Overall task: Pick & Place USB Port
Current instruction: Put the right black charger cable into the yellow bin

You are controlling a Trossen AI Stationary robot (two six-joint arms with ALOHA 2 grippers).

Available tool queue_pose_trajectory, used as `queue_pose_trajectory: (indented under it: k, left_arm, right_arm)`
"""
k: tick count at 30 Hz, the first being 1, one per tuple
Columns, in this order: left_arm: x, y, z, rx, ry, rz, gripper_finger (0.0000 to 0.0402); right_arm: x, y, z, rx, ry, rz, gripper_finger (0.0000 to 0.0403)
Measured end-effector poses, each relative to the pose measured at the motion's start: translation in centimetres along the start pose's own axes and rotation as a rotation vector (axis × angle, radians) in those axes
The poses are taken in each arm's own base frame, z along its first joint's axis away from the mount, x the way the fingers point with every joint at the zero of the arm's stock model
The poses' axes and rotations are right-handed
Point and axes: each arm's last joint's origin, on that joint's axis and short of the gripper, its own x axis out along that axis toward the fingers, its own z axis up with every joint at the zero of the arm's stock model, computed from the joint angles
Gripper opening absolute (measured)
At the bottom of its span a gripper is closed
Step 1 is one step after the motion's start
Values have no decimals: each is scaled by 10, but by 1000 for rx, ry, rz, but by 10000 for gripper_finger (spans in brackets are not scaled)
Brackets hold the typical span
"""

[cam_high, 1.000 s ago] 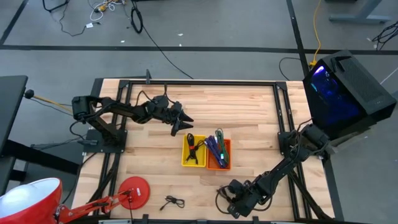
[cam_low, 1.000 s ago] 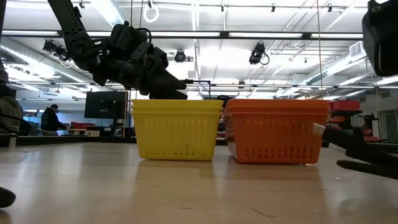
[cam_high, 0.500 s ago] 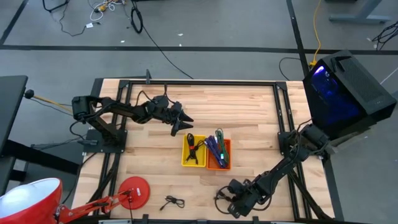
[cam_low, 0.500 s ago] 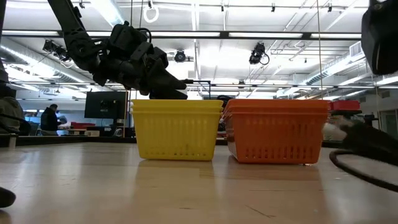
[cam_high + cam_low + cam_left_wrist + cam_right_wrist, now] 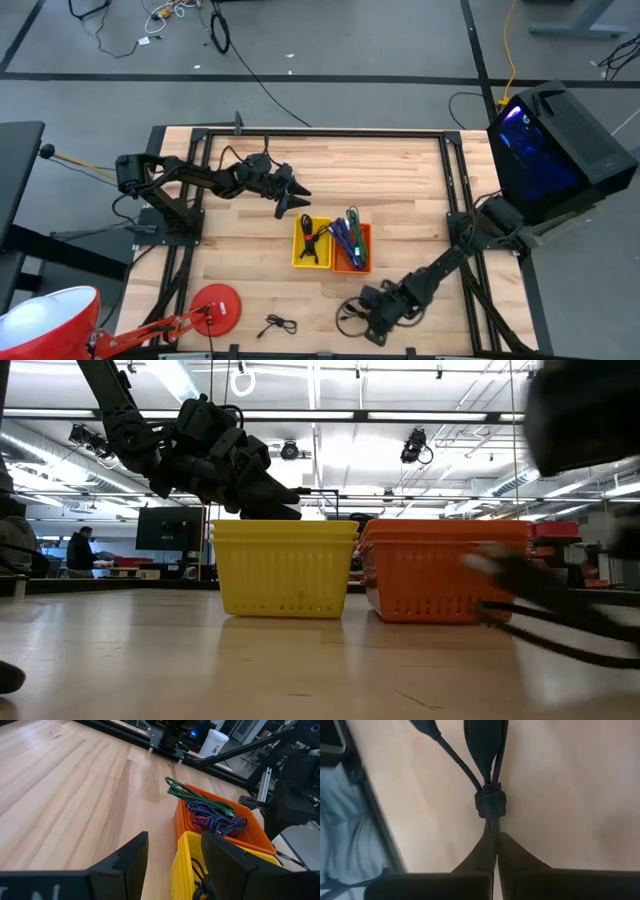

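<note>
The right gripper [image 5: 362, 318] sits low over the near edge of the light wooden slatted table [image 5: 400, 190], in front of the two baskets. In its wrist view its two dark fingers [image 5: 480, 857] are pressed together on a thin black bundled cable [image 5: 489, 800], just below the black band that ties the loops. In the high view a loop of that cable [image 5: 347, 313] shows on the table just beside the gripper. The low view shows this arm only as a dark blur to the right of the orange basket, so whether the cable is lifted clear of the wood cannot be told.

The left gripper [image 5: 298, 196] hangs above the table just behind the small yellow slotted plastic basket [image 5: 311, 243], its fingers [image 5: 127, 857] spread apart with nothing between them. That basket holds a dark cable and touches the orange slotted plastic basket [image 5: 352, 247] on its right, which holds a tangle of green, blue and purple braided cords [image 5: 210, 815].

A second small black cable [image 5: 276, 325] lies on the near edge, near a round red disc [image 5: 216, 307]. A black computer case with blue lights [image 5: 550, 150] stands at the right side of the table.
</note>
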Motion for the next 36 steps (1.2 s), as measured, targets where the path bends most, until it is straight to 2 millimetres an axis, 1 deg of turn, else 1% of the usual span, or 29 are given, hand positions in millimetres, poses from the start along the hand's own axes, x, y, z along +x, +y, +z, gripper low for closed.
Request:
queue_pose_trajectory:
  k: [7, 12, 14, 16, 19, 22, 27, 30, 33, 36]
  left_arm:
    - [0, 0, 0, -1, 0, 0, 188]
    - [0, 0, 0, -1, 0, 0, 188]
    - [0, 0, 0, -1, -2, 5, 188]
    - [0, 0, 0, -6, -2, 6, 188]
    - [0, 0, 0, -6, 2, 8, 188]
    - [0, 1, 0, -3, 1, 12, 188]
    - [0, 3, 0, 19, -15, 81, 188]
    - [0, 3, 0, 19, -17, 87, 188]
    - [0, 3, 0, 21, -17, 86, 188]
    - [0, 2, 1, 20, -17, 59, 188]
  right_arm:
    - [1, -19, 44, -117, -50, 29, 1]
    - [-6, -32, 77, -190, -184, 33, 0]
    - [-10, -33, 89, -183, -207, 93, 0]
    - [-12, -33, 90, -207, -168, 133, 0]
    - [-11, -30, 82, -228, -129, 135, 0]
    - [-11, -23, 76, -220, -140, 161, 0]
    - [-18, 4, 74, -238, -292, 333, 0]
    - [-23, 15, 75, -256, -422, 366, 0]
    - [-26, 18, 78, -299, -519, 340, 0]
    - [-27, 11, 89, -325, -578, 274, 0]
